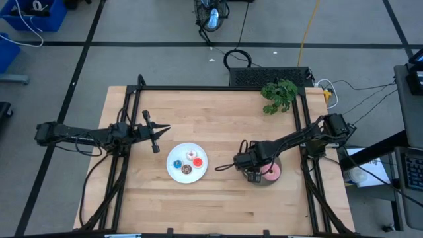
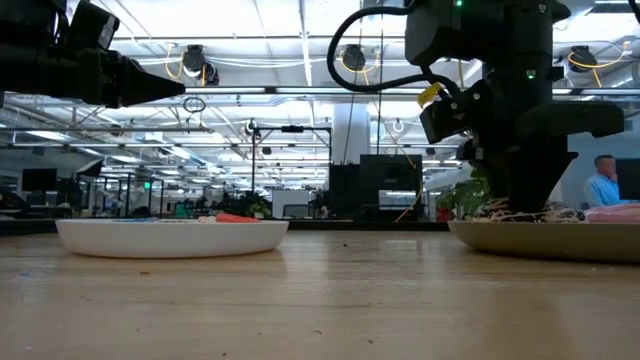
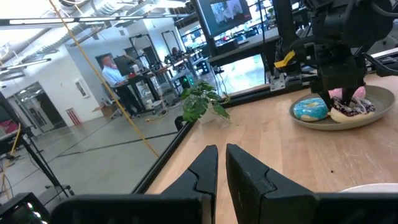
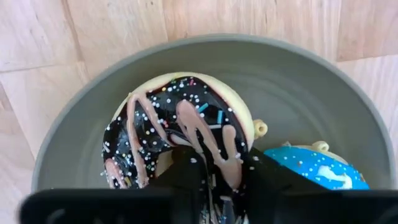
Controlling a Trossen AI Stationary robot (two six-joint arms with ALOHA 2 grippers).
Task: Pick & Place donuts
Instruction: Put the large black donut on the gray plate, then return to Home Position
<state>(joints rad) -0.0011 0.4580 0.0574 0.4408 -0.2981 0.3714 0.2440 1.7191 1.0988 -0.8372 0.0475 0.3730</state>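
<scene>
A grey plate (image 1: 276, 181) holds three larger donuts: a chocolate one with drizzle (image 4: 180, 118), a blue one (image 4: 317, 168) and a pink one (image 1: 271, 173). My right gripper (image 4: 221, 171) points down over this plate and is opening to let go of the chocolate donut. A white plate (image 1: 173, 174) left of it holds four tiny donuts: blue (image 1: 177, 164), white-pink (image 1: 192, 155), red (image 1: 197, 162) and brown (image 1: 186, 169). My left gripper (image 1: 158, 135) hovers shut and empty, left of and beyond the white plate. My right gripper has one side of the chocolate donut's ring (image 4: 217, 165) between its two fingers, one finger (image 4: 186, 177) toward the hole and one (image 4: 267, 180) outside. The fingers come from above, pointing down. The donut lies flat on the grey plate, beside the blue donut.
A green plant sprig (image 1: 279, 94) lies at the table's far right. A black frame rail (image 1: 218, 88) runs along the far edge and down both sides. Bare wood lies between the plates and along the near edge.
</scene>
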